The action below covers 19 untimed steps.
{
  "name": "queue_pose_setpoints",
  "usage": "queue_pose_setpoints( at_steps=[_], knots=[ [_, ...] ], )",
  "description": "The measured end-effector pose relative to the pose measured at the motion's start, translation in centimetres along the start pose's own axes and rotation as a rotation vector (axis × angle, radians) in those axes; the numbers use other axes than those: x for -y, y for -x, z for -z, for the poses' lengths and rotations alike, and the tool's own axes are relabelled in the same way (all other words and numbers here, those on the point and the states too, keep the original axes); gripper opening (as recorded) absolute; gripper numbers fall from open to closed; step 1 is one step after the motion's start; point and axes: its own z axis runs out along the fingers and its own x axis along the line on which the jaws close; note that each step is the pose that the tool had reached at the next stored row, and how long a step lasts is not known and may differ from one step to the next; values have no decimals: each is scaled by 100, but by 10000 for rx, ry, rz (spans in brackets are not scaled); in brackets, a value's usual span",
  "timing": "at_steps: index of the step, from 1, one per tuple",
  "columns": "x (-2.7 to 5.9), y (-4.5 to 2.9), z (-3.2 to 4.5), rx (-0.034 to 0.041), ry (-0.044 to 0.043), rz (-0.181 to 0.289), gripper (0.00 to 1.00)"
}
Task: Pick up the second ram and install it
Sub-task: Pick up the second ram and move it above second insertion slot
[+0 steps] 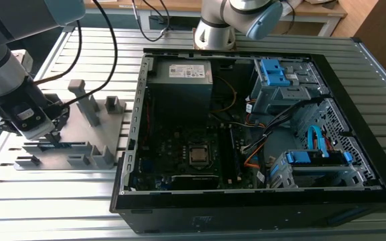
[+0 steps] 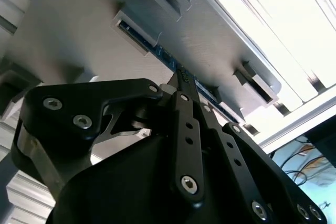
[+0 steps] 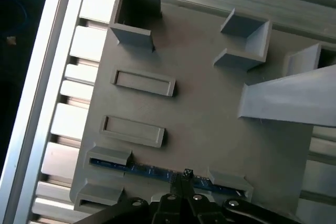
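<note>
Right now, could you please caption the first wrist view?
Gripper at the blue-green second ram resting in its grey holder.

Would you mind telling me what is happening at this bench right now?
The robot arm's gripper is down at a blue-green memory stick, about midway along it. The stick sits on edge in a grey holder plate on the table, not yet lifted. To the exterior view's right, the computer case lies open.
</note>
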Motion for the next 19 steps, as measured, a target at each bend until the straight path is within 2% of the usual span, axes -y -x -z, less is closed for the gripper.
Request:
queue_pose_setpoints(
  at_steps=[19],
  knots=[
    [0,0,-2,-95,60,2642,10]
  ],
)
